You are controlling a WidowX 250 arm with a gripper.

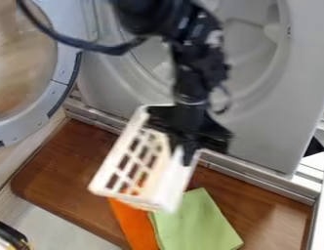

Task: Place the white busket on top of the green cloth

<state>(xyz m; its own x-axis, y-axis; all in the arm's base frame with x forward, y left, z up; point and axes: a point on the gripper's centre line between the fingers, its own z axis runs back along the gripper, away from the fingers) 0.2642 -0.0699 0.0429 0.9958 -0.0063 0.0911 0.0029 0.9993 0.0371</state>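
Count of items by kind, as you view them: two cloths, of which you see one green cloth (200,222) and one orange cloth (135,225); one white lattice-sided basket (168,188); one front-loading laundry machine (262,134) with one round door (55,90); one brown wooden board (76,161); one robot arm (194,73) with one two-finger gripper (184,155); one thick black cable (76,44). At lower left, you can count one cropped object (10,234), its kind unclear.
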